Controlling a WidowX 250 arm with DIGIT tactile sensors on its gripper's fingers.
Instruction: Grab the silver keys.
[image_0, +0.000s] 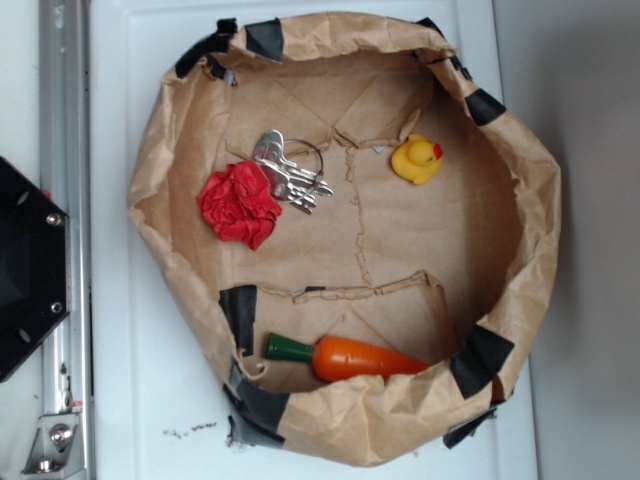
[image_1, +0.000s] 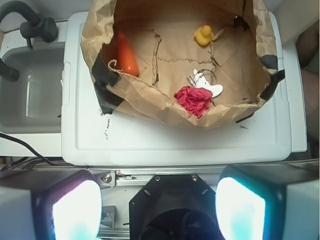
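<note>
The silver keys (image_0: 288, 170) lie on the floor of a brown paper bag tray (image_0: 150, 190), on a thin wire ring, touching a crumpled red cloth (image_0: 240, 205) to their left. In the wrist view the silver keys (image_1: 206, 84) sit just beyond the red cloth (image_1: 194, 100), near the bag's near wall. My gripper (image_1: 159, 207) hangs high above the robot's black base, well short of the bag, open, with nothing between its two glowing pads (image_1: 77, 210). The gripper does not show in the exterior view.
A yellow rubber duck (image_0: 417, 159) stands right of the keys. An orange carrot (image_0: 350, 357) lies by the bag's lower wall. The bag rests on a white lid (image_0: 110, 300); a metal rail (image_0: 65, 120) and black base (image_0: 25, 270) are at left. A grey sink (image_1: 30, 95) shows in the wrist view.
</note>
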